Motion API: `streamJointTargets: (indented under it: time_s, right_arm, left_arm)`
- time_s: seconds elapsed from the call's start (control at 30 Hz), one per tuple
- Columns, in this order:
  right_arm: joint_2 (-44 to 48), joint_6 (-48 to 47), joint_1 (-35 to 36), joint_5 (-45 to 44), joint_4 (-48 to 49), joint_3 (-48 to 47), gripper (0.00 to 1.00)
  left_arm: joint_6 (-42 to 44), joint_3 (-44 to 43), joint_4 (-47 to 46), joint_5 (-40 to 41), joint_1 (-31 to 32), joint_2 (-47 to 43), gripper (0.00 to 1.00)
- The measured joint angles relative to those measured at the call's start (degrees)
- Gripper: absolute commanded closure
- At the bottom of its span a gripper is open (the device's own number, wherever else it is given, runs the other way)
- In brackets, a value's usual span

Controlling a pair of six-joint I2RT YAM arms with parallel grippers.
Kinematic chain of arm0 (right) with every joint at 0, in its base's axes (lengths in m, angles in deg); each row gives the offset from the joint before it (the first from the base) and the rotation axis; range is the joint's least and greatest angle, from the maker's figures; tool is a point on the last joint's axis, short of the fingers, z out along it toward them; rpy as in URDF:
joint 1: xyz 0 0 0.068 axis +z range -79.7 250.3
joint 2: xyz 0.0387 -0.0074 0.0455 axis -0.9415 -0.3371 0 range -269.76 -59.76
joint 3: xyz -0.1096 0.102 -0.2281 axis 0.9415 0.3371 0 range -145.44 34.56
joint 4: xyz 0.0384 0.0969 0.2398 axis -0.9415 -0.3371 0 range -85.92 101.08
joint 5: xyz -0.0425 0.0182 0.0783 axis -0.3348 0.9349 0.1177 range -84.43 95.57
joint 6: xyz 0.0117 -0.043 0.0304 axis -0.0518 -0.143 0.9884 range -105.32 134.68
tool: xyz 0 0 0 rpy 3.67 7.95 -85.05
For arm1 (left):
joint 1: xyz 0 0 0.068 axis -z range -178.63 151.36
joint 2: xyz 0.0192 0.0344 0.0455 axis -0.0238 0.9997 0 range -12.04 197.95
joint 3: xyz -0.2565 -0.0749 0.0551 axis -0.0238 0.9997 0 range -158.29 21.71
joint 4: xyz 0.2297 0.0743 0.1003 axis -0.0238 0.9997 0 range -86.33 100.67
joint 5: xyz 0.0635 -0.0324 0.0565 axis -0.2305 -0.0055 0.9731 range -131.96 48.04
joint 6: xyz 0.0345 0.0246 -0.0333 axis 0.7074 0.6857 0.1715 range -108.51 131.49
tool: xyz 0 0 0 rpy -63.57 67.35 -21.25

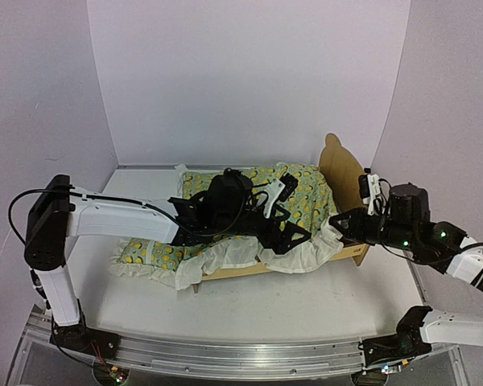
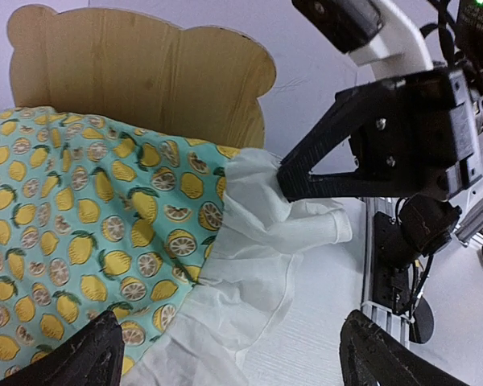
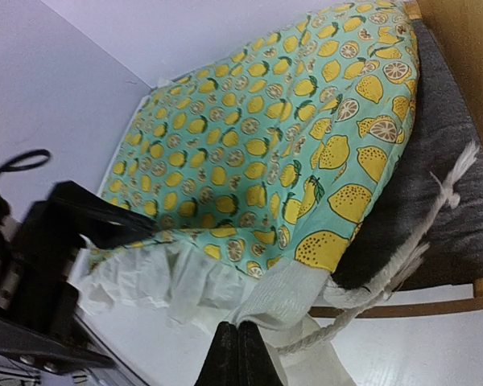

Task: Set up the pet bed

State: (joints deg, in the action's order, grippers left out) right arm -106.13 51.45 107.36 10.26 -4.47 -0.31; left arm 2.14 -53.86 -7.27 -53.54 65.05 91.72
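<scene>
The right gripper (image 2: 286,181) was pinched tight on the white ruffle (image 2: 258,233) of the quilt (image 2: 88,217), probably to tug it straight. The left gripper (image 2: 233,355) hung wide open above it. The pet bed (image 1: 339,166) sat mid-frame in the top view, under the quilt. A white cord (image 3: 435,201) lay across its grey base (image 3: 447,153), maybe in the way.

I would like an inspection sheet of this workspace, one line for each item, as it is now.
Surface: white table, the bed stands on it.
Job's things: pet bed upright; lemon quilt draped over it, its ruffle hanging over the near rail.
Clutter: nothing seen.
Hands: left hand open above the quilt; right hand shut on the quilt's white ruffle.
Cables: black cable looping at the left arm's shoulder.
Surroundings: white walls on three sides.
</scene>
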Motion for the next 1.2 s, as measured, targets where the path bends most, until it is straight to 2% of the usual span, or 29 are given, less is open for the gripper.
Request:
streamJointTargets:
  time_s: [0.1,0.47,0.73,0.83,0.87,1.0,1.13,1.2]
  right_arm:
    - [-2.0,3.2,0.0,1.5,0.1,-3.3,1.00]
    - [-5.7,8.4,0.0,4.9,-1.1,-5.8,1.00]
    - [-6.4,10.0,0.0,6.3,-0.7,-6.8,1.00]
    - [-6.7,10.2,0.0,6.7,-0.6,-6.8,1.00]
    - [-6.7,10.2,0.0,6.7,-0.6,-6.8,0.97]
    - [-7.2,9.0,0.0,6.9,-1.0,-7.4,0.70]
    - [-8.7,1.2,0.0,5.6,-7.0,-12.5,0.59]
    - [-9.4,-4.2,0.0,3.2,-11.5,-16.2,0.57]
  left_arm:
    - [-0.5,-4.0,-1.9,-2.8,0.1,4.5,0.03]
    - [-2.7,-10.4,-4.1,-0.9,0.5,11.5,0.12]
    - [-4.5,-13.3,-4.8,2.4,0.5,15.4,0.51]
    - [-4.8,-13.3,-4.8,4.0,0.6,15.9,0.69]
    - [-4.8,-13.4,-4.8,4.5,0.6,16.0,0.76]
    - [-4.7,-13.4,-5.2,6.2,1.0,16.0,0.99]
    - [-4.4,-13.1,-5.1,8.4,0.6,16.0,1.00]
    - [-4.6,-12.3,-5.1,8.6,0.1,15.6,1.00]
